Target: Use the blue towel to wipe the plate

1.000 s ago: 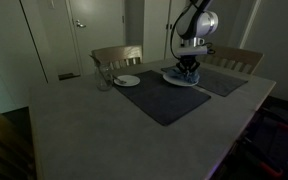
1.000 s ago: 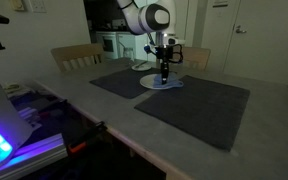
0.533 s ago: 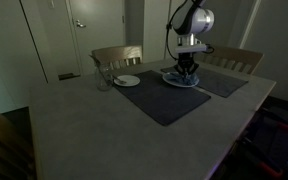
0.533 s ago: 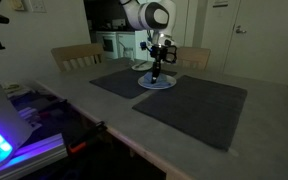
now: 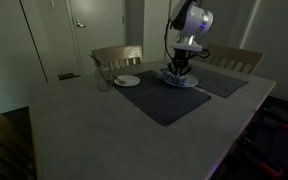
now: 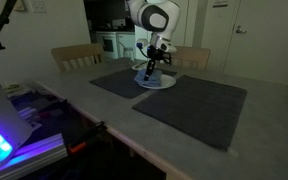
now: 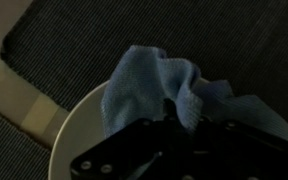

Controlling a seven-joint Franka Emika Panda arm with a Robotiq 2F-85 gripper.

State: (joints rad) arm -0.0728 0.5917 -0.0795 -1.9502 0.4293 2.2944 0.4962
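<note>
The blue towel (image 7: 152,84) lies bunched in folds on the plate (image 7: 76,138), a large round white one. My gripper (image 7: 181,112) is shut on a fold of the towel and presses it down onto the plate. In both exterior views the gripper (image 5: 179,70) (image 6: 151,72) stands tilted over the plate (image 5: 192,82) (image 6: 164,85), which rests across the gap between the two dark placemats. The fingertips are mostly hidden in the cloth.
A smaller white plate (image 5: 127,80) and a clear glass (image 5: 102,78) stand near the table's far edge. A big dark placemat (image 5: 162,100) (image 6: 194,108) covers the middle. Wooden chairs (image 5: 117,55) (image 6: 76,56) stand behind the table.
The gripper has slid sideways across the plate with the towel in it, to the left in both exterior views, and now leans more.
</note>
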